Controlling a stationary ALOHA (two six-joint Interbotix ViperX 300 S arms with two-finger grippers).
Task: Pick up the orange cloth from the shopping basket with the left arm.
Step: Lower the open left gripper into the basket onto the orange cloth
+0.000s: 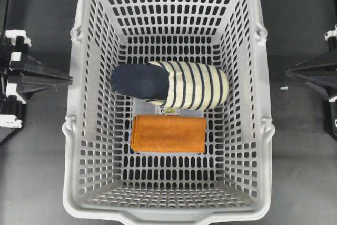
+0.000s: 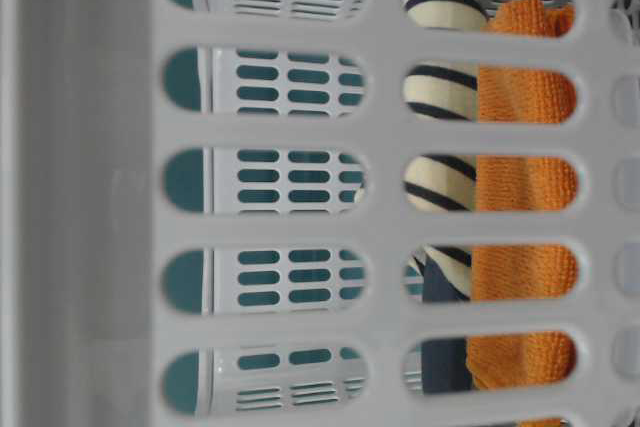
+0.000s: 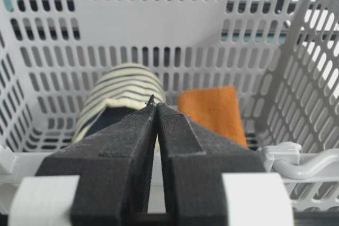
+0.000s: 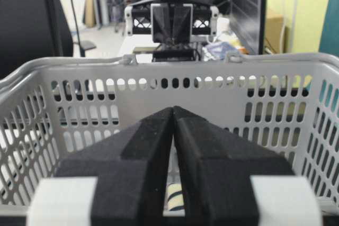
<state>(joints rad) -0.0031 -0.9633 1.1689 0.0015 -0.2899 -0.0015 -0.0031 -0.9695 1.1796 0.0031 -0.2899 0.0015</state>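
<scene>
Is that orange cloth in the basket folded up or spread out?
Folded. The orange cloth lies as a neat flat rectangle on the shopping basket floor, beside the striped slipper, covering only a small part of it.

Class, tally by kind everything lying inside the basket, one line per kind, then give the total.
Orange cloth: 1
Striped slipper: 1
White label under them: 1
Total: 3
</scene>
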